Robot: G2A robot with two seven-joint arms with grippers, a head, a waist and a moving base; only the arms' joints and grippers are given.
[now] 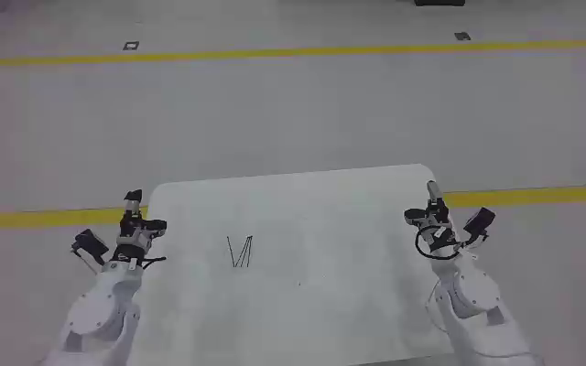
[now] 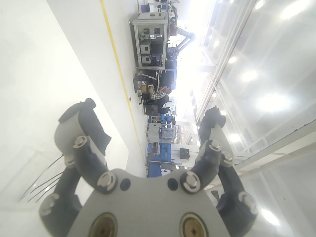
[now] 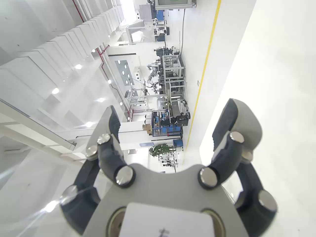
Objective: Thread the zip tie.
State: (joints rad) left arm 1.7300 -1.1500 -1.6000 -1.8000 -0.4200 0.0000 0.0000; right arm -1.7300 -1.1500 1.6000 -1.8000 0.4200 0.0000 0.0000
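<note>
Left gripper (image 1: 134, 196) hangs over the left edge of the table (image 1: 320, 197), its fingers spread wide and holding nothing. Zip ties (image 1: 241, 252), a few thin dark strands, lie flat on the white table left of its middle, well apart from both arms. Right gripper (image 1: 432, 190) sits at the right edge, fingers likewise spread wide, empty.

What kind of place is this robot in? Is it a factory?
Probably a big robot workshop or factory hall. Yellow lines mark the pale floor, a metal cabinet full of equipment stands near one, and another robot arm stands far off.
</note>
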